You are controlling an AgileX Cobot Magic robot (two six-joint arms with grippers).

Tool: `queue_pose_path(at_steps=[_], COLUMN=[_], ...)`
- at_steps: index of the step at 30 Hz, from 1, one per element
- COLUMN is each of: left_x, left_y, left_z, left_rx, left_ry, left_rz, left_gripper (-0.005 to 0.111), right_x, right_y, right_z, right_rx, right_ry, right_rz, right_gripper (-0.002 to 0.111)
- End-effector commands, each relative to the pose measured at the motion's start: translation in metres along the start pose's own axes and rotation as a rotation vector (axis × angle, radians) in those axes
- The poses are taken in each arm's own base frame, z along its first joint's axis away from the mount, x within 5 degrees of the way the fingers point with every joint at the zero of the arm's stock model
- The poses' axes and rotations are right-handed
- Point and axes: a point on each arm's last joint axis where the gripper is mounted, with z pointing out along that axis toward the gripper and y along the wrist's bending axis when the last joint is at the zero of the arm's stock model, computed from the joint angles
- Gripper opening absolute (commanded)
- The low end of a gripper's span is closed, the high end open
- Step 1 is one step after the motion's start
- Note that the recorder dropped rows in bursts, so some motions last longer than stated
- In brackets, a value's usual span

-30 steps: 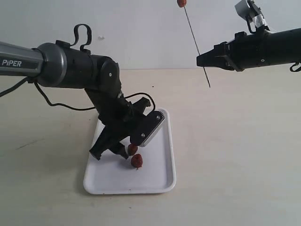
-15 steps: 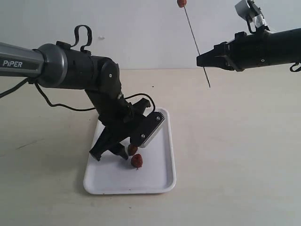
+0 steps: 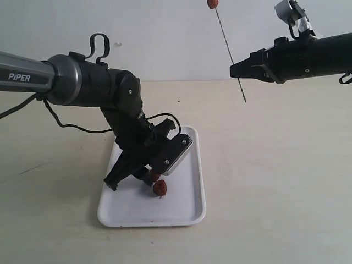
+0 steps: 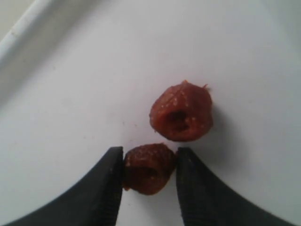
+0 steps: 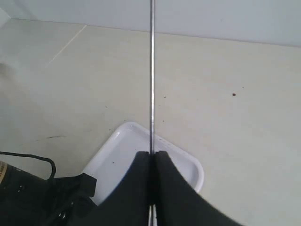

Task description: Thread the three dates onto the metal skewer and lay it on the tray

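On the white tray (image 3: 184,212) lie two dates. My left gripper (image 4: 150,151) is down on the tray floor (image 4: 89,84) with both fingers pressed against the nearer date (image 4: 149,169). The second date (image 4: 181,113) lies free just beyond it. In the exterior view the left gripper (image 3: 150,177) mostly hides the gripped date, and the free date (image 3: 160,188) shows beside it. High at the right, my right gripper (image 3: 234,70) is shut on the thin metal skewer (image 3: 228,49), which slants upward with the third date (image 3: 212,3) near its top end. The skewer (image 5: 152,70) runs straight out from the right gripper (image 5: 152,153).
The tray (image 5: 190,167) sits on a pale beige tabletop (image 3: 275,165) before a white wall. The left arm's black cable (image 3: 71,125) loops over the table left of the tray.
My left gripper has sunk a little lower onto the tray around the date. The right arm and the skewer have not moved.
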Motion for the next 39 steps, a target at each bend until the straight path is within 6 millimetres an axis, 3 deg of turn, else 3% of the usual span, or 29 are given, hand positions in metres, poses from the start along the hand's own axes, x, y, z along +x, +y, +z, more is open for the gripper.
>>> queue_pose_path(at_steps=[1, 23, 30, 39], left_x=[-0.001, -0.001, -0.001, -0.001], left_y=[-0.002, -0.002, -0.002, 0.001], left_z=[0.003, 0.003, 0.003, -0.009], left_rx=[0.012, 0.012, 0.012, -0.017], left_ry=[0.0, -0.001, -0.001, 0.002], left_rz=[0.005, -0.003, -0.009, -0.056], left_gripper=[0.038, 0.037, 0.023, 0.023], right_x=[-0.002, -0.002, -0.002, 0.0], right_y=[0.0, 0.0, 0.0, 0.0], right_z=[-0.001, -0.001, -0.001, -0.001], right_rx=[-0.001, -0.001, -0.001, 0.001], right_ry=[-0.003, -0.002, -0.002, 0.012], right_rz=[-0.007, -0.007, -0.007, -0.019], right_gripper=[0.0, 0.0, 0.0, 0.0])
